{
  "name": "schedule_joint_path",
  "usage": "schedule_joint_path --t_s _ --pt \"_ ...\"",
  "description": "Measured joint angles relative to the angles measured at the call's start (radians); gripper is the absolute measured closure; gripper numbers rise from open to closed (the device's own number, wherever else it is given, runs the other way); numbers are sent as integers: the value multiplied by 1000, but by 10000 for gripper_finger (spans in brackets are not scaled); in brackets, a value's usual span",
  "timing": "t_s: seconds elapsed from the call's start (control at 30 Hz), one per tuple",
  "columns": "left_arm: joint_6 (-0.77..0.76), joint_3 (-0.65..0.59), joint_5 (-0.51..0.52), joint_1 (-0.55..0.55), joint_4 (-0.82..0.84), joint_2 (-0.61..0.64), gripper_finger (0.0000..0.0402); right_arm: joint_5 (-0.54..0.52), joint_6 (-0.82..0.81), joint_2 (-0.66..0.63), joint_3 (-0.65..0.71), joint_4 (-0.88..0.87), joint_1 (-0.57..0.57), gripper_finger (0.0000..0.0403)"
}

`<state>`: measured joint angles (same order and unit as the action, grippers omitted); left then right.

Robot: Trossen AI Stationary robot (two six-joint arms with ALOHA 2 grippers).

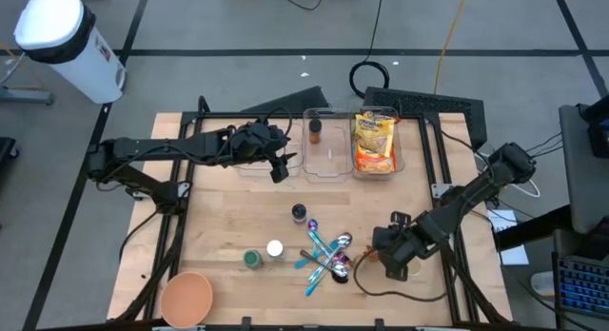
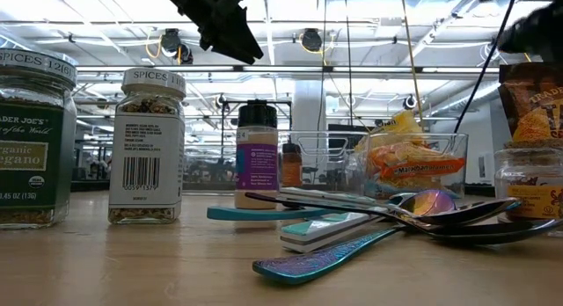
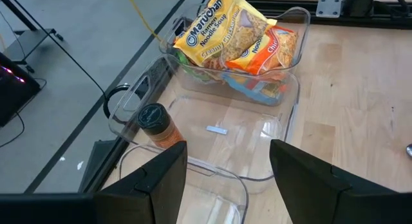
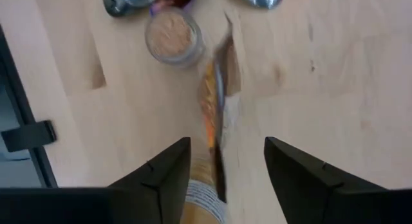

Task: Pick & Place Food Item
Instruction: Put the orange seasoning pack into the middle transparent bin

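Observation:
An orange-brown snack bag [image 4: 212, 121] stands on edge on the table, next to a small jar of tan spice [image 4: 172, 36]; the bag also shows in the low view [image 2: 532, 104]. My right gripper [image 4: 227, 147] is open and points down over it, one finger on each side, near the table's front right [image 1: 388, 255]. My left gripper [image 3: 228, 159] is open and empty, held above the clear bins at the far side [image 1: 279, 167]. The right bin holds ramen packets [image 3: 232, 31]. The middle bin [image 3: 257, 130] holds a spice bottle [image 3: 154, 124].
Several coloured spoons [image 1: 328, 255] lie crossed just left of my right gripper. Spice jars [image 1: 252, 260] [image 1: 275, 247] [image 1: 300, 213] stand mid-table. An orange bowl [image 1: 186, 298] sits at the near left corner. Bare wood lies between the bins and the spoons.

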<state>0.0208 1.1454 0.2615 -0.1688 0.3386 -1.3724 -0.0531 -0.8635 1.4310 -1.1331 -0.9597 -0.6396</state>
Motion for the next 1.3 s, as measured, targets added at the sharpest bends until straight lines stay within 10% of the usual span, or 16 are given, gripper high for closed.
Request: schedule_joint_path --t_s 0.53,1.3 --pt "0 0 -2 0 0 0 172 4 154 -61 35 23 65 394" --pt "26 0 -2 0 1 0 172 2 667 -365 32 266 549 403"
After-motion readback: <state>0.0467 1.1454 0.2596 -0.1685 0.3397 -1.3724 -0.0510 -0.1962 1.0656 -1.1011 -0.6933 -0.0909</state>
